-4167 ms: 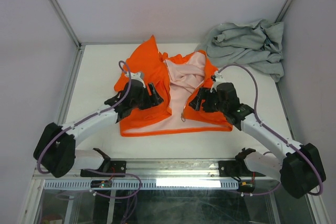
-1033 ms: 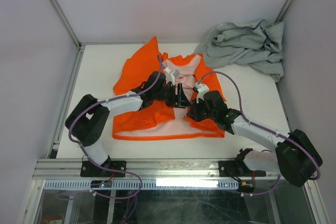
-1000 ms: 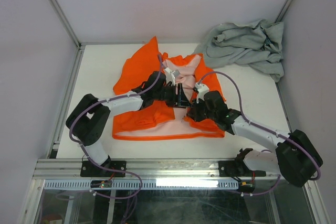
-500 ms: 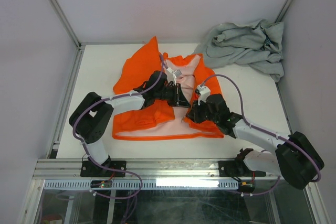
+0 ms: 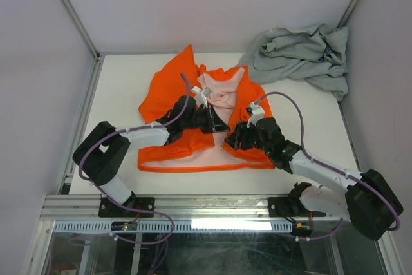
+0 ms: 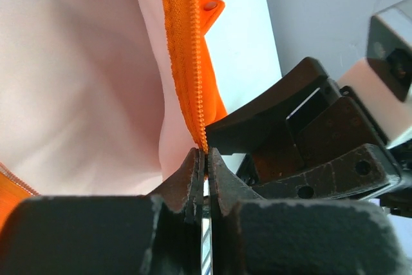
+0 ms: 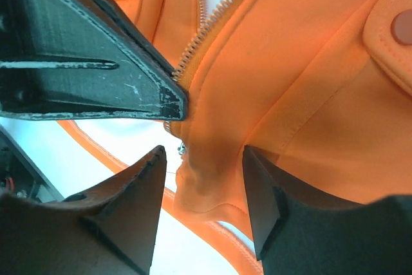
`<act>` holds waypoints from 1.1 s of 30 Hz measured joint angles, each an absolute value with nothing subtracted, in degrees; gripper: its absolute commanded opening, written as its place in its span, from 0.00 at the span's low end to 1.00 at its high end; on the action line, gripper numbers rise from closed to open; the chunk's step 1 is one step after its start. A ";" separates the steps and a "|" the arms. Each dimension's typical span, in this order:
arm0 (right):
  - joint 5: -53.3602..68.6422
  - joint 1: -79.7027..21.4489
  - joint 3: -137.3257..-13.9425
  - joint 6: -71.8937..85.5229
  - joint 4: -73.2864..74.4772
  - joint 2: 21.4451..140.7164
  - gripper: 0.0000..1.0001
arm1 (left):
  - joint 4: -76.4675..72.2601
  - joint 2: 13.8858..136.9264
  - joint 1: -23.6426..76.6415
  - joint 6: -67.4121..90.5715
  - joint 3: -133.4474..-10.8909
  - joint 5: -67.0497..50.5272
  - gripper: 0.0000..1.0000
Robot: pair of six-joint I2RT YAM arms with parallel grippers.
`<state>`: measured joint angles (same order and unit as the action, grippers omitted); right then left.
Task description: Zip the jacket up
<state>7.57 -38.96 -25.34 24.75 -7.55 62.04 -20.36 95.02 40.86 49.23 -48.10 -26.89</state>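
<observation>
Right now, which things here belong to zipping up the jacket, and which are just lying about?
Part of the job: jacket, its zipper, left gripper shut on the zipper's edge, right gripper open at the same front edge.
Just lying about: grey garment, bunched in the far right corner.

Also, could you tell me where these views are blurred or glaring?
Top view: sharp, evenly lit, with a blown-out strip at the near edge. Left wrist: zip crisp, left pincer soft and dark up close. Right wrist: jacket sharp, right pincer slightly blurred.
</observation>
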 measured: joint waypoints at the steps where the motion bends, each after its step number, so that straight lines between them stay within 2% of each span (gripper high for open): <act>1: 6.85 -39.40 -25.12 26.00 -7.94 61.78 0.55 | -21.12 94.17 41.19 49.74 -47.40 -25.52 0.00; 9: -0.23 -45.39 -24.38 33.43 -8.10 61.21 0.56 | -23.03 90.59 43.20 53.30 -44.71 -17.39 0.00; 14: -4.82 -48.07 -24.38 36.69 -7.38 61.36 0.51 | -23.27 90.06 44.40 54.59 -44.53 -13.54 0.00; 17: -6.79 -48.66 -24.38 38.02 -7.35 62.30 0.39 | -23.29 89.95 45.04 55.11 -44.07 -12.05 0.00; 24: -8.88 -48.80 -23.55 37.71 -8.10 63.09 0.01 | -23.31 88.75 45.41 55.96 -43.11 -10.44 0.01; 29: -6.48 -47.81 -22.52 33.28 -10.31 61.95 0.00 | -23.31 86.54 45.41 55.59 -41.60 -10.24 0.25; 33: -0.10 -44.25 -22.28 27.14 -10.46 59.77 0.00 | -23.14 81.10 45.41 53.49 -39.07 -9.32 0.41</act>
